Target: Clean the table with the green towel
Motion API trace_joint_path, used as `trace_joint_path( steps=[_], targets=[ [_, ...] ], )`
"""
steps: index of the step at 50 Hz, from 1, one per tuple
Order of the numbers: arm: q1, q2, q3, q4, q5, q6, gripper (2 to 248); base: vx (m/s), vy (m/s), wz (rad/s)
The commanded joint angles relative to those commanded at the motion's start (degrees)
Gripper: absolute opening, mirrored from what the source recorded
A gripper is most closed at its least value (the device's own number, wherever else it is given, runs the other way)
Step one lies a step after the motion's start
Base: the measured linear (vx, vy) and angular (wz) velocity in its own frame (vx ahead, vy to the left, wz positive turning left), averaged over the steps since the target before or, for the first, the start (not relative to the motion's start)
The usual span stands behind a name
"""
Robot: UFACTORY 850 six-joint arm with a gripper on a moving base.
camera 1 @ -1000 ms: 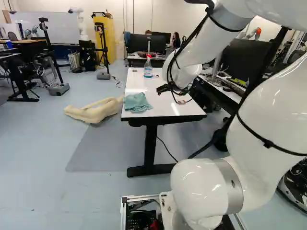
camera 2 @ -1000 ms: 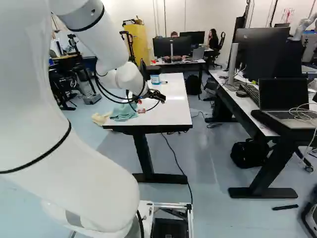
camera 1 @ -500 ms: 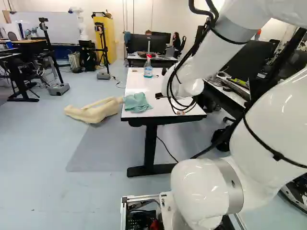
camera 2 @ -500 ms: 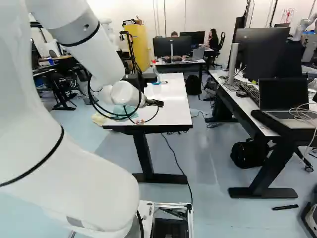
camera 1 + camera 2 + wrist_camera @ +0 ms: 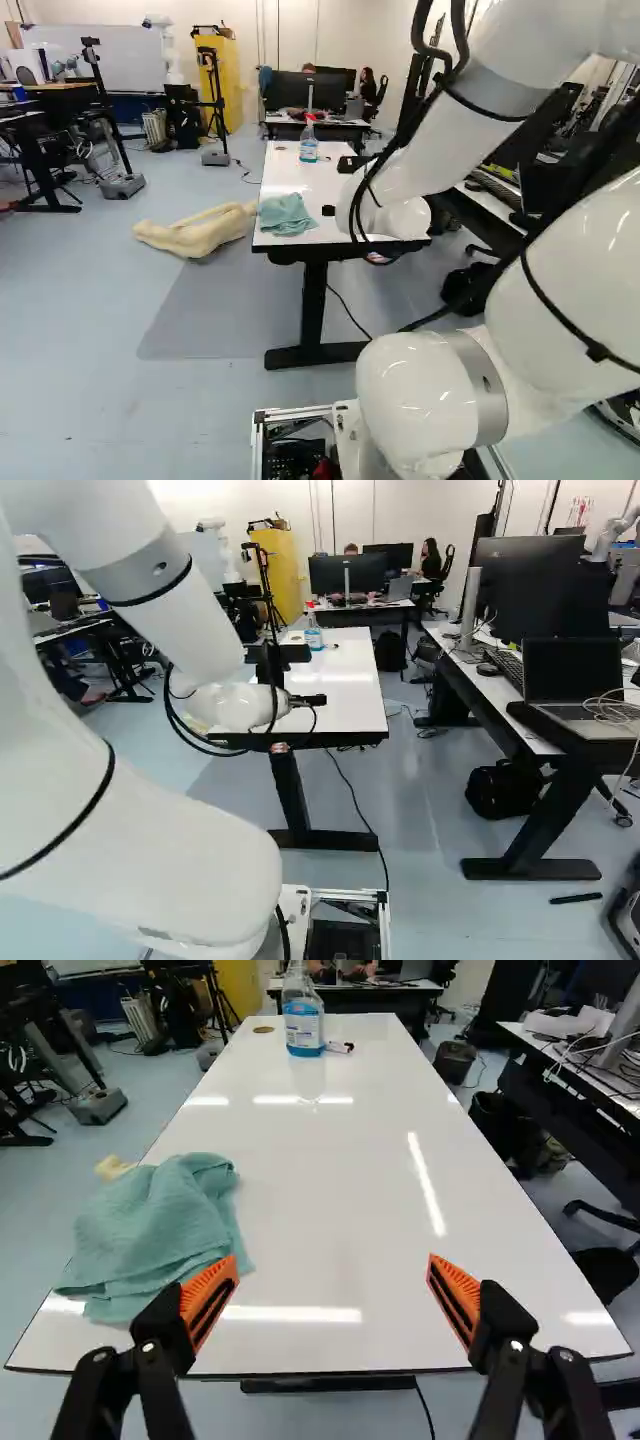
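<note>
In the right base view my gripper (image 5: 310, 700) is above the near part of the white table. The wrist view shows the gripper (image 5: 333, 1280) open, its orange-padded fingers spread wide over the table's near edge with nothing between them. The green towel (image 5: 160, 1225) lies crumpled on the table (image 5: 330, 1170), just ahead of and beside one finger, at the corner where it also appears in the left base view (image 5: 286, 214). In the right base view my arm hides the towel.
A spray bottle (image 5: 303, 1020) with blue liquid stands at the table's far end, a marker pen (image 5: 341, 1047) beside it. A beige leg-shaped form (image 5: 200, 232) lies on the floor by the table. Another desk (image 5: 510, 705) with monitors and a laptop runs along the right.
My arm has shifted, its wrist moving nearer and lower in both base views and swinging left in the right one. The towel has stayed in place, and the base has not moved.
</note>
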Motion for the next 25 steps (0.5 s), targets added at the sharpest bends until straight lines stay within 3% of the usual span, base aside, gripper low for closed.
trace_joint_path(
  steps=[25],
  targets=[
    [0.6,2.3,6.3,0.0,9.1,0.0,247,0.000,0.000,0.000]
  ],
)
